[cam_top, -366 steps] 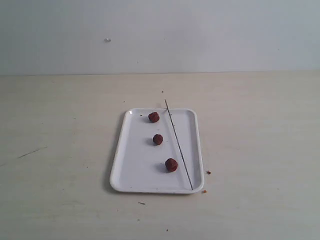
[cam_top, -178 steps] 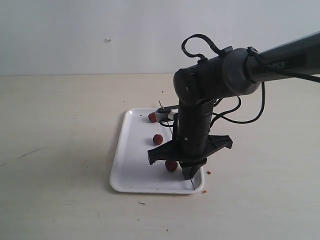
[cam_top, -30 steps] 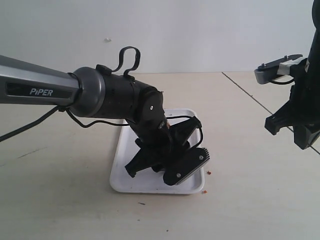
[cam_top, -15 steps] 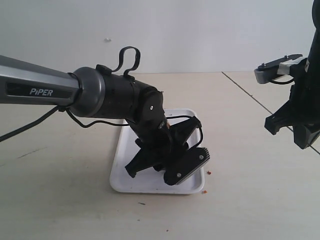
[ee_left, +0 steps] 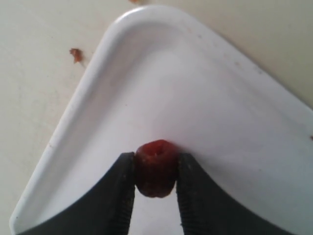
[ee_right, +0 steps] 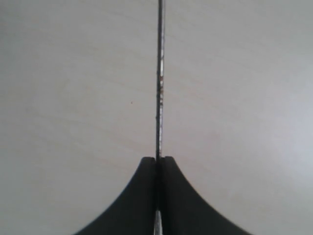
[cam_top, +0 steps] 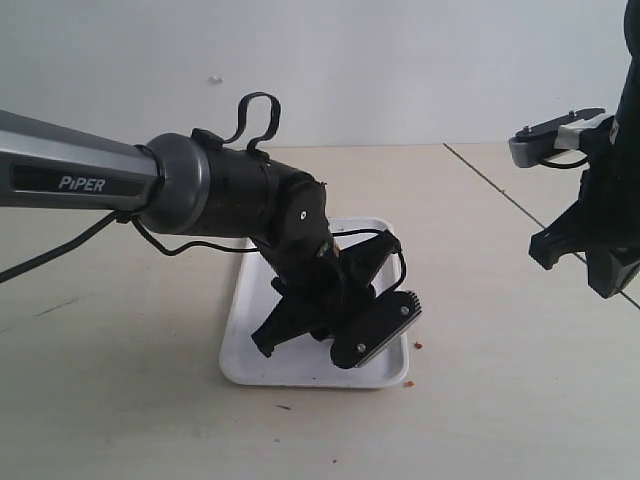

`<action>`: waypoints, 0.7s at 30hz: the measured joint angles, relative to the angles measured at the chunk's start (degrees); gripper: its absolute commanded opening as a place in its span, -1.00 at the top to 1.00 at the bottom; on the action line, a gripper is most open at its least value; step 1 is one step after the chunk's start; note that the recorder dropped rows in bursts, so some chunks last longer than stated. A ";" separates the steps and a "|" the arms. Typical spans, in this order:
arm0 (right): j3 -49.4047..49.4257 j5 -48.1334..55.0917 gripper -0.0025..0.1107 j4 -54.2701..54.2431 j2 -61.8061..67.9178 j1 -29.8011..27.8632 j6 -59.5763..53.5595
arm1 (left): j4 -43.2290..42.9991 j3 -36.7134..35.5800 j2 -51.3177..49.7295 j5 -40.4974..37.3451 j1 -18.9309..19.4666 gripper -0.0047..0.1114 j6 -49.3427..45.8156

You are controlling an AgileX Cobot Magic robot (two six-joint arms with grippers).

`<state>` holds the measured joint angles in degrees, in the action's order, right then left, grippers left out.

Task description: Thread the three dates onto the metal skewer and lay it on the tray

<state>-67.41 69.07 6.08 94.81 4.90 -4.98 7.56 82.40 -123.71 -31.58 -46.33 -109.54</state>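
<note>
In the left wrist view, my left gripper [ee_left: 155,157] is shut on one dark red-brown date [ee_left: 155,168], just above the white tray [ee_left: 205,93] near a corner. In the exterior view the left arm [cam_top: 300,250] leans over the tray [cam_top: 240,350] and hides the other two dates. My right gripper [ee_right: 160,159] is shut on the thin metal skewer [ee_right: 159,73], which sticks straight out from between its jaws. Seen from the exterior view, the right arm [cam_top: 590,235] hangs at the far right, away from the tray, with the skewer [cam_top: 490,188] running up and to the left.
Small brown crumbs lie on the beige table by the tray's near right corner [cam_top: 417,346] and beside the tray's rim [ee_left: 75,54]. A white wall [cam_top: 400,60] stands behind the table.
The left gripper's head has moved far across and down over the tray. The right arm has moved and lifted the skewer off the tray.
</note>
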 measured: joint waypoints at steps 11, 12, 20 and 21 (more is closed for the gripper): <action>0.00 0.93 0.96 -2.44 0.00 0.00 -0.87 | -0.12 0.00 4.83 7.70 1.87 0.39 5.06; 0.00 0.93 0.96 -2.83 0.00 0.00 -1.25 | -0.12 0.00 5.16 8.18 2.39 0.39 5.39; 1.59 1.07 0.96 -16.70 0.00 0.00 -15.36 | -0.12 0.03 7.58 12.63 9.49 0.39 9.04; 1.98 1.06 0.96 -16.95 0.00 0.00 -17.06 | -0.12 0.03 7.58 12.63 9.81 0.39 9.04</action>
<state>-65.44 70.12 -10.88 94.81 4.90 -22.04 7.44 82.43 -116.13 -18.95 -36.52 -100.50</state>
